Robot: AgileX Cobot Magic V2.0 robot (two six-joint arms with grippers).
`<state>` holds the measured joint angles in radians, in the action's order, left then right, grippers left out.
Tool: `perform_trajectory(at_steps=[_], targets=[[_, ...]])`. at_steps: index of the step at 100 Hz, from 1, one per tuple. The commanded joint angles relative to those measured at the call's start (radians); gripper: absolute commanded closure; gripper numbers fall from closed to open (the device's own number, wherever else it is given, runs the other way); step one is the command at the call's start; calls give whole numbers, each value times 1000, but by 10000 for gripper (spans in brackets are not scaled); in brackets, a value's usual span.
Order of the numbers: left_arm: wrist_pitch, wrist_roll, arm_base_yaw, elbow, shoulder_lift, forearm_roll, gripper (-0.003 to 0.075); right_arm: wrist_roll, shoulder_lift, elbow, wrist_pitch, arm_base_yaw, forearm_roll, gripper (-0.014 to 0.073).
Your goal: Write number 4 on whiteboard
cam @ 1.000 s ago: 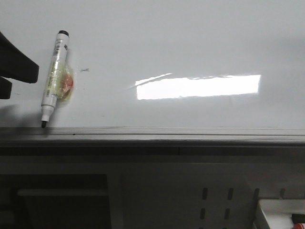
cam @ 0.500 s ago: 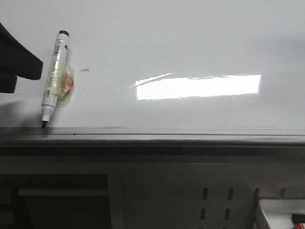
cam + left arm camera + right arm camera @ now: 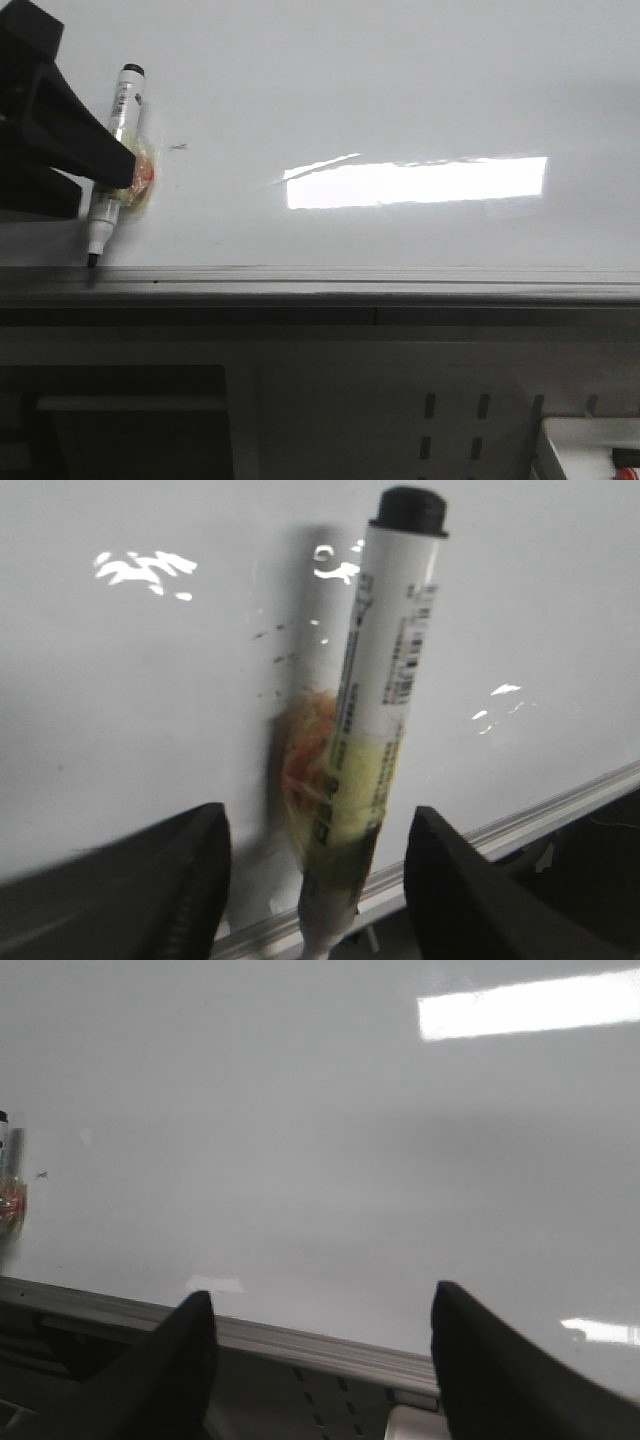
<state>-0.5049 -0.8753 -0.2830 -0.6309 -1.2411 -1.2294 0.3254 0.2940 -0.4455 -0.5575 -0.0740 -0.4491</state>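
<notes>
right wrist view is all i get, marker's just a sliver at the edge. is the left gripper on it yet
Observer: Not closed. In the left wrist view the left gripper is open, one finger either side of the marker.
Operator: cap on or off
Observer: Off. The front view shows the bare black tip pointing down at the grey edge rail.
Operator: what's holding it on the board
Observer: Yellowish tape with an orange patch wraps the barrel against the whiteboard.
Operator: anything written so far
Observer: No 4. Only a tiny grey smudge beside the marker.
</notes>
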Motion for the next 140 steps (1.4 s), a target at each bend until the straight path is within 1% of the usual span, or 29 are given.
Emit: perform_trajectory(at_steps=[1, 6, 11, 18, 25, 27, 32, 34, 36, 50, 56, 61, 68, 71, 76, 80, 85, 91, 100, 102, 113, 118, 127, 140], targets=[[0, -1, -5, -34, -13, -35, 354, 9, 17, -32, 60, 6, -18, 178], [-5, -1, -5, -34, -26, -30, 358, 9, 17, -32, 60, 6, -18, 178], [-11, -1, -5, -34, -38, -21, 381, 9, 17, -32, 60, 6, -18, 178], [-16, -1, -5, -34, -52, -13, 446, 9, 17, -32, 60, 6, -18, 178], [-21, -1, -5, -34, -59, -13, 546, 9, 17, -32, 60, 6, -18, 178], [-21, -1, -5, -34, -59, -13, 592, 9, 17, -32, 60, 6, -18, 178], [-21, -1, -5, -34, -59, -13, 665, 9, 17, -32, 60, 6, -18, 178], [-19, -1, -5, -34, -59, -13, 714, 9, 17, -32, 60, 6, -18, 178], [-19, -1, -5, -34, -59, -13, 742, 9, 17, -32, 60, 6, -18, 178], [-22, -20, -5, -48, -59, -13, 741, 9, 17, -32, 57, 6, -18, 178], [-62, -60, -5, -68, -55, -13, 741, 16, 17, -34, 50, 6, -18, 178], [-117, -109, -5, -95, -52, -13, 741, 64, 17, -39, 33, 4, -42, 179], [-239, -212, -5, -145, -50, -7, 741, 248, 30, -58, -29, -16, -151, 179], [-293, -259, -5, -175, -50, 5, 741, 356, 42, -70, -54, -33, -224, 179], [-386, -301, -15, -221, -50, 40, 741, 492, 71, -86, -98, -59, -319, 179], [-429, -314, -32, -265, -50, 98, 741, 577, 95, -101, -118, -79, -378, 179], [-466, -314, -64, -318, -50, 191, 741, 635, 134, -121, -136, -115, -413, 178], [-486, -314, -115, -373, -50, 323, 741, 656, 191, -149, -151, -154, -416, 178], [-490, -314, -219, -442, -50, 504, 741, 703, 272, -196, -162, -225, -406, 178], [-490, -314, -252, -459, -50, 564, 741, 719, 290, -209, -162, -248, -404, 178], [-478, -314, -370, -495, -50, 739, 741, 745, 378, -260, -149, -334, -393, 175], [-470, -314, -401, -497, -50, 770, 741, 775, 403, -277, -149, -363, -393, 175], [-460, -314, -450, -497, -50, 806, 741, 790, 446, -293, -131, -425, -389, 175], [-451, -314, -476, -497, -50, 819, 741, 805, 481, -295, -65, -500, -385, 175]])
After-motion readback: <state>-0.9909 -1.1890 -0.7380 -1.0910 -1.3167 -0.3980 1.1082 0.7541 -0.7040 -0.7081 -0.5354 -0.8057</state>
